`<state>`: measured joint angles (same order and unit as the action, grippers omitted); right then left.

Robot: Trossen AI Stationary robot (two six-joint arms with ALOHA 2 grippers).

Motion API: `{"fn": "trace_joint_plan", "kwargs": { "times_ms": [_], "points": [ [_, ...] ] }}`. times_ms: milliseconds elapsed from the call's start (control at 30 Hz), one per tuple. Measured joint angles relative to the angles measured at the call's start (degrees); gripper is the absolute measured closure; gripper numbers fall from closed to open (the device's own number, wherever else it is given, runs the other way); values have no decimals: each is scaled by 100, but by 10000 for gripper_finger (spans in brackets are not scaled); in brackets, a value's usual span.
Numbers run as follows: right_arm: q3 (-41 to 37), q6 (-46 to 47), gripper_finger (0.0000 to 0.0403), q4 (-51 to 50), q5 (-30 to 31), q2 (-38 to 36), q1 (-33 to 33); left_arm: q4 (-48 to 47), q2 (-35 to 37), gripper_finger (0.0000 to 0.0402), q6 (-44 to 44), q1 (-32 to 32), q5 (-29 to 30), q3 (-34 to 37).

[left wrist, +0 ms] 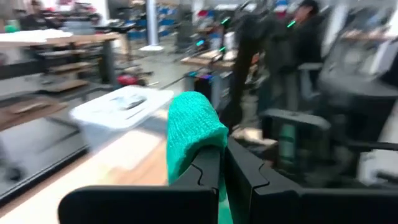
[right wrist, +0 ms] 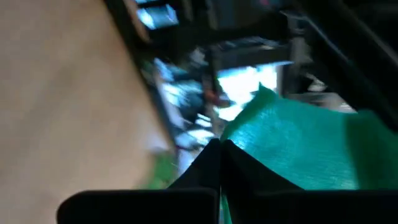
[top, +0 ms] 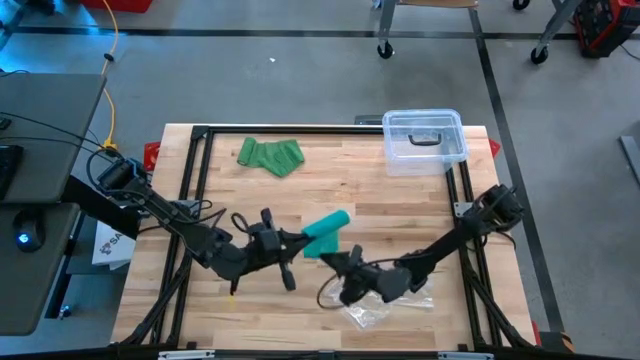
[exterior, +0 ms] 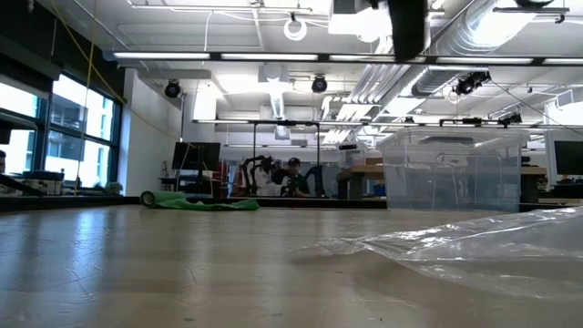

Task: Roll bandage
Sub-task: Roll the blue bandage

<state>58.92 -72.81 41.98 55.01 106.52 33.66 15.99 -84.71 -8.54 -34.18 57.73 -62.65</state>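
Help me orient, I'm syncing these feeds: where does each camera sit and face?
High: overhead, straight down; both arms, teal bandage, clear bin.
Low: table height, level across; a bit of one arm at the top, same bin.
Left wrist: past shut left gripper on the bandage.
Right wrist: past shut right gripper at the bandage.
Shared: both wrists see the bandage.

Bandage (top: 326, 233) – matt woven cloth; table (top: 330, 305) – wood.

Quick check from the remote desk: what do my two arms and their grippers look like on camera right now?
Both arms are black, slim and jointed, with thin black cables looping alongside them. The left gripper and right gripper end in two flat matte-black fingers; the wrist views show stepped notches along their inner edges. No markings are readable.
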Motion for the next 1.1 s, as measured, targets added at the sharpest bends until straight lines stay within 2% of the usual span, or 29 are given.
{"fn": "trace_joint_plan", "kwargs": {
  "times_ms": [67,133,233,433,567,833,967,1100],
  "points": [
    [-3,1006,402,-452,-222,0,49,-444,35,401,-242,48,93,4],
    [-4,1529,402,-554,-253,-1,70,-826,60,401,-536,113,54,4],
    [-7,1562,402,-528,-137,-127,151,-1291,108,401,-868,192,-262,4],
    [-4,1741,403,-667,-269,-810,270,-1437,115,391,-995,248,-749,4],
    [-4,2146,403,-1052,-478,-1300,374,-1604,121,348,-1073,265,-1511,2],
    [-4,2936,403,-1667,-953,-1868,514,-1945,262,258,-906,110,-1654,2],
    [-4,3257,403,-1830,-1128,-1888,477,-2045,263,234,-886,99,-1742,0],
    [-4,3898,403,-2277,-1610,-1885,320,-1936,178,228,-942,69,-2145,185]
  ]
}}
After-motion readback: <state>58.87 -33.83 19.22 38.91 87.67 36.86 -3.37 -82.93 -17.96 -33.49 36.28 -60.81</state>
